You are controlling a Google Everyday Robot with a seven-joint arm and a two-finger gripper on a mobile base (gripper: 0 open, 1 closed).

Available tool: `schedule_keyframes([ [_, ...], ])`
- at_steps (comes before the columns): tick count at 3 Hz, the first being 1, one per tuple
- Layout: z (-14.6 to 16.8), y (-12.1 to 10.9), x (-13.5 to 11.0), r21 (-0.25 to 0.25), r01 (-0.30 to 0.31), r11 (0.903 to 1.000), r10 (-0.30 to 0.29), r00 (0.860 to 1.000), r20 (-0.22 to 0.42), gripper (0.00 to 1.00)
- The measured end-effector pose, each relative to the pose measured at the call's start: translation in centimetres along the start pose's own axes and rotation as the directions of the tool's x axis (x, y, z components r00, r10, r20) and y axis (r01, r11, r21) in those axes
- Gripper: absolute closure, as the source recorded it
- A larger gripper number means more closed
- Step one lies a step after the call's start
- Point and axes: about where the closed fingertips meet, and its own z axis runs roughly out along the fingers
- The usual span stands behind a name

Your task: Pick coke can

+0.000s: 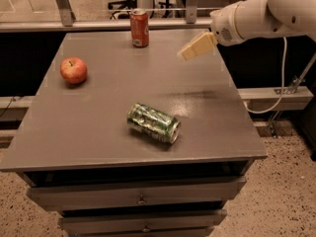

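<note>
Drawers (140,194) under the grey tabletop (98,127) were cut off at the bottom edge, on a speckled floor (279,191). A dented green can (153,123) lay on its side near the middle, and an apple (74,70) sat to the left. The pincer (186,53) hung over the far right; whether it was open or closed could not be told. The coke can (139,28) stood upright at the far edge, well apart from it.

Apple (73,70) sits left of dented green can (153,123).
</note>
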Motion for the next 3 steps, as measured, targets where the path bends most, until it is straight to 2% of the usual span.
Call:
schedule_keyframes([
  [1,1.8,0.0,-0.4,-0.001,-0.034,0.9994,0.034,0.998,0.047,0.00],
  [2,5.1,-0.5,-1.0,0.007,-0.084,0.9964,0.083,0.991,0.105,0.00],
  [3,9.3,-1.7,-2.3,0.035,-0.121,0.9920,0.114,0.980,0.166,0.00],
])
